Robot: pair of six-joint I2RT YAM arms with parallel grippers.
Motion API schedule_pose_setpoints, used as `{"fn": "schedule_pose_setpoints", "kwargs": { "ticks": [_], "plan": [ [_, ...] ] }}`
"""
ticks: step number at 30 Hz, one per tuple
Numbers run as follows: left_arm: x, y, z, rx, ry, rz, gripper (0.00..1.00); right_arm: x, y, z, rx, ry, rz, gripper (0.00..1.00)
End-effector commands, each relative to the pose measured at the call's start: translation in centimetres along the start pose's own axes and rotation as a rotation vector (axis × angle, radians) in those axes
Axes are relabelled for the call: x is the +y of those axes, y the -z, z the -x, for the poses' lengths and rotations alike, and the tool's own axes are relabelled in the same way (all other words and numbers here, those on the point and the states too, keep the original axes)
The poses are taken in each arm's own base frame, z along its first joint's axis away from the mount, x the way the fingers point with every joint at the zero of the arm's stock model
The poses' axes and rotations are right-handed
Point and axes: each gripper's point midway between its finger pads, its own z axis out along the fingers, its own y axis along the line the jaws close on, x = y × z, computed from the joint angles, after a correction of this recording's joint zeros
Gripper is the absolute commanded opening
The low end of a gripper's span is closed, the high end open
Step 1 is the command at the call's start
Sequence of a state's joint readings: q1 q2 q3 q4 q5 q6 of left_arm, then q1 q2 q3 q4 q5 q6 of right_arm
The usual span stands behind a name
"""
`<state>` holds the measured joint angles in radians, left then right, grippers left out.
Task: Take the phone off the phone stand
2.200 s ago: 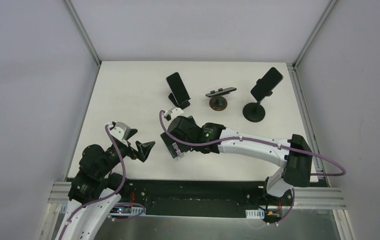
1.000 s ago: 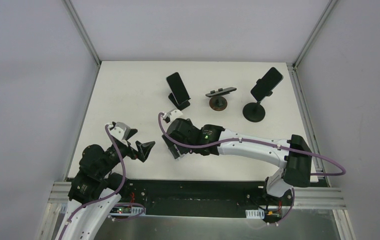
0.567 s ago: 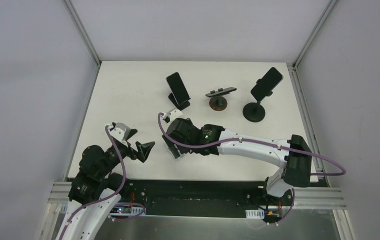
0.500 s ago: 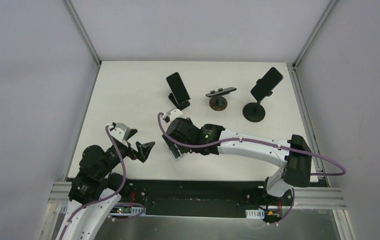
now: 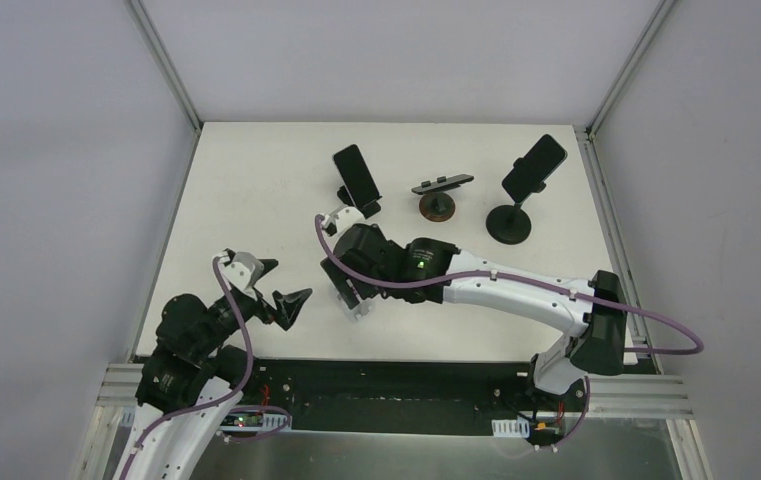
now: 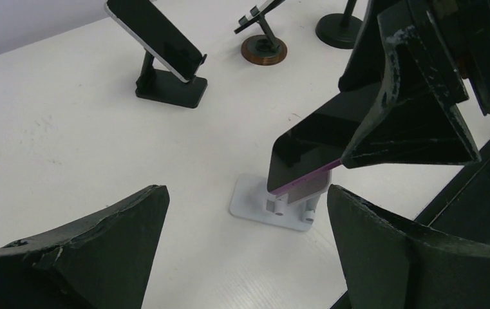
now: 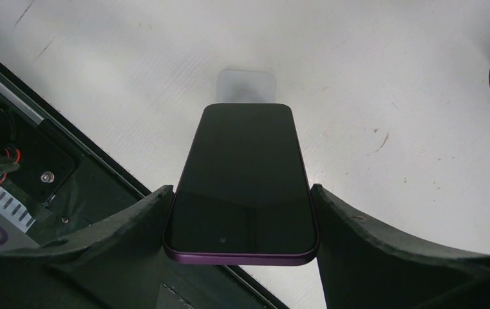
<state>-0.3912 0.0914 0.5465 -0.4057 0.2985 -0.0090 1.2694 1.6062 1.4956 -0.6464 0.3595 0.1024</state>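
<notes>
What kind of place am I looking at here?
Probably a robotics test cell, not a home: a white table boxed in by grey panels, two robot arms bolted at its near edge, and phones set out on stands.

- Top camera: high up, looking down on the whole table (image 5: 256, 190).
- Left wrist camera: low, looking across it.
- Right wrist camera: close above the phone (image 7: 242, 180), which both wrist cameras see.

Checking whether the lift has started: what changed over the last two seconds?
The right tool, still shut on the purple phone, rose slightly, above the white stand. The open left tool drifted a touch. The left far phone, right far phone and empty stand stayed put.
</notes>
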Motion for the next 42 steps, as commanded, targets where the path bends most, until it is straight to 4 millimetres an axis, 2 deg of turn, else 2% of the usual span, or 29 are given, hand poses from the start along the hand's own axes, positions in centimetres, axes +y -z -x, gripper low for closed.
{"fn": "schedule_pose_setpoints", "kwargs": {
  "ticks": [1, 9, 17, 25, 35, 39, 42],
  "plan": [
    [-2.0, 0.7, 2.5, -0.07, -0.079, -0.115, 1.0, -0.4, 4.1, 3.8, -0.118, 0.0, 0.032, 0.48],
    [-6.8, 1.7, 4.3, -0.075, -0.14, -0.408, 1.0, -0.9, 7.6, 3.5, -0.127, 0.072, 0.116, 0.48],
    [-9.5, 1.7, 5.8, -0.028, -0.123, -0.614, 1.0, -0.5, 11.8, 2.5, -0.142, 0.145, 0.282, 0.47],
    [-10.7, 1.4, 7.2, -0.02, -0.127, -0.722, 1.0, 0.5, 15.3, 1.0, -0.17, 0.265, 0.455, 0.47],
    [-12.6, 0.4, 8.1, -0.021, -0.12, -0.815, 1.0, 1.4, 16.8, 0.7, -0.236, 0.328, 0.554, 0.48],
    [-14.0, -0.6, 8.7, -0.061, -0.07, -0.863, 1.0, 1.8, 17.2, 1.0, -0.253, 0.337, 0.574, 0.48],
    [-14.3, -1.5, 8.4, -0.049, -0.066, -0.857, 1.0, 1.9, 17.4, 1.2, -0.259, 0.34, 0.577, 0.47]
  ]
}}
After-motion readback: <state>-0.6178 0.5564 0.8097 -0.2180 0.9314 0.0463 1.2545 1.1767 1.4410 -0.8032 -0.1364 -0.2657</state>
